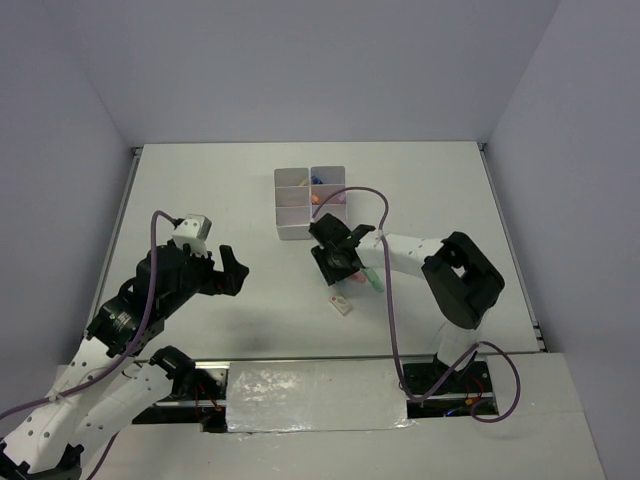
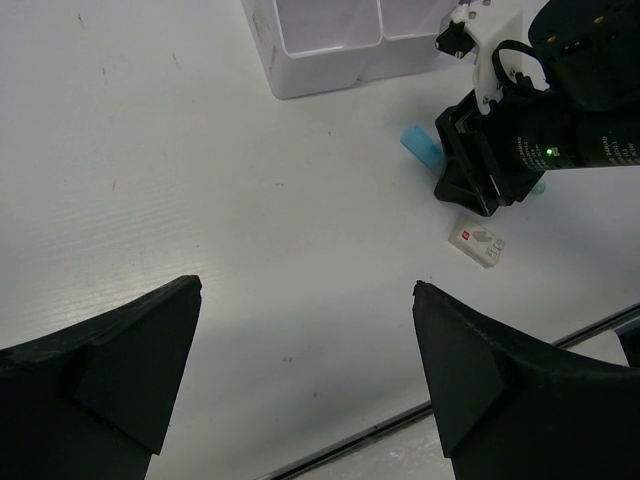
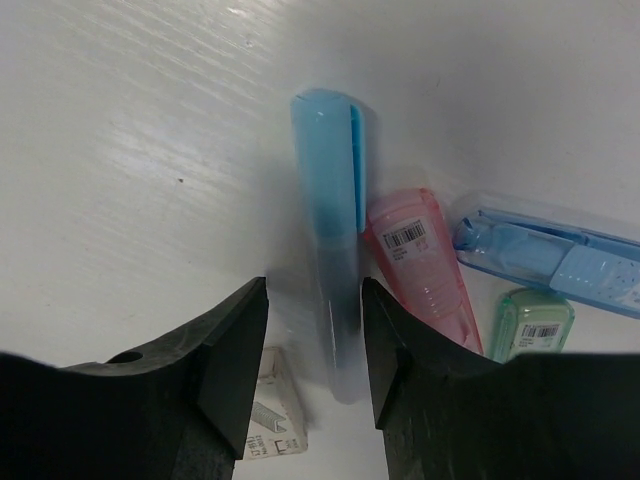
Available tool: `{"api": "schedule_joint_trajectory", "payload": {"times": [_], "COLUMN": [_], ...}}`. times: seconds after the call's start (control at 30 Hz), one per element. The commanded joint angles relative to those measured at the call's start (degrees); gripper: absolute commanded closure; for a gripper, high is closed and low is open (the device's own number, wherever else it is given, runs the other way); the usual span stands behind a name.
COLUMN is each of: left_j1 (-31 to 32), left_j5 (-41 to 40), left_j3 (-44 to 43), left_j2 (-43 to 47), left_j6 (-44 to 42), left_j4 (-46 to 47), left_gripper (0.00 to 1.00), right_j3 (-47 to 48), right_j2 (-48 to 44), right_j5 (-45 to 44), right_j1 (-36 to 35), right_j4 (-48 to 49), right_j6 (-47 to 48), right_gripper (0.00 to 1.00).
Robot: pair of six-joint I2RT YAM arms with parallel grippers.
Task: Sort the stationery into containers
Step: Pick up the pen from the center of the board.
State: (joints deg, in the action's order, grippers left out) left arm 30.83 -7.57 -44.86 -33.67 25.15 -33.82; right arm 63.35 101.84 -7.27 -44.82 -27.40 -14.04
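Worktop point(image 1: 200, 190), plain white, carries everything. At its left the left claw point(image 1: 232, 270) hangs above a bare patch with its jaws spread wide and nothing between them; its own camera shows the two black fingers point(image 2: 130, 370) far apart.

Right of it, towards the back, stands the white translucent plastic block of six square compartments point(image 1: 290, 229). A small orange piece point(image 1: 317, 199) lies in one right-hand cell.

Just in front of the block, the right claw point(image 1: 338, 262) is down at the worktop, narrowed astride a pastel blue marker point(image 3: 328, 230) lying flat. One finger point(image 3: 400, 360) sits against the marker, while a thin shadowed strip shows on the other side; I cannot tell whether it truly pinches.

A pastel pink marker point(image 3: 415, 260) lies touching the blue one, close against that finger. Beyond it are a clear blue plastic case point(image 3: 550, 255) and a pale green marker point(image 3: 532, 322). A small white cardboard box point(image 1: 341, 303) lies near the other finger.
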Motion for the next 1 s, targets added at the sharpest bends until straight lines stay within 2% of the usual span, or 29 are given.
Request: {"api": "schedule_joint_trajectory", "payload": {"times": [0.0, 0.17, 0.27, 0.33, 0.43, 0.53, 0.57, 0.67, 0.7, 0.73, 0.8, 0.97], "left_j1": [-0.07, -0.07, -0.07, -0.07, -0.07, -0.07, -0.07, 0.02, 0.11, 0.11, 0.2, 0.64], "left_j5": [1.16, 1.51, 1.42, 1.33, 1.86, 7.21, 12.88, 19.94, 24.06, 25.84, 29.7, 34.9], "left_j3": [0.04, 0.12, -0.05, -0.31, 0.74, 4.42, 5.74, 11.19, 13.55, 14.36, 14.45, 13.84], "left_j2": [0.27, 0.36, 0.36, 0.36, 0.01, 0.09, 0.36, 0.45, 0.1, -1.38, -4.36, -7.64], "left_j6": [-1.77, -1.86, -1.77, -1.07, 3.49, 9.73, 12.44, 16.59, 18.17, 18.79, 19.5, 19.15], "left_j4": [2.89, 2.97, 2.97, 2.97, 4.64, 12.96, 20.91, 35.09, 45.15, 49.25, 56.2, 63.61], "left_gripper": [0.01, 0.01, 0.01, 0.01, 0.01, 0.01, 0.01, 0.01, 0.01, 0.01, 0.02, 0.03], "right_j3": [-1.12, -2.79, -3.24, -2.89, -3.15, -4.55, -5.42, -10.6, -13.66, -15.09, -18.51, -23.62], "right_j2": [1.43, 1.96, 2.48, 2.83, 1.0, -5.32, -10.21, -17.88, -22.78, -25.0, -31.86, -44.61], "right_j5": [-0.02, 1.46, 1.73, 1.73, 1.46, 4.1, 4.71, 8.66, 11.98, 13.41, 16.65, 26.95], "right_j1": [0.7, 1.31, 1.22, 1.22, 1.22, 0.96, 0.79, 0.08, -0.35, -0.62, -0.88, -2.46], "right_j4": [1.65, 3.31, 4.19, 4.37, 6.56, 10.77, 14.7, 20.96, 25.59, 27.12, 32.04, 41.27], "right_j6": [-0.2, 0.24, 0.86, 1.12, 1.47, 1.48, 1.21, -1.24, -1.77, -2.73, -3.79, -8.8], "right_gripper": [0.5, 0.51, 0.68, 0.99, 1.0, 1.0, 1.0, 1.0, 1.0, 1.0, 1.0, 1.0]}}
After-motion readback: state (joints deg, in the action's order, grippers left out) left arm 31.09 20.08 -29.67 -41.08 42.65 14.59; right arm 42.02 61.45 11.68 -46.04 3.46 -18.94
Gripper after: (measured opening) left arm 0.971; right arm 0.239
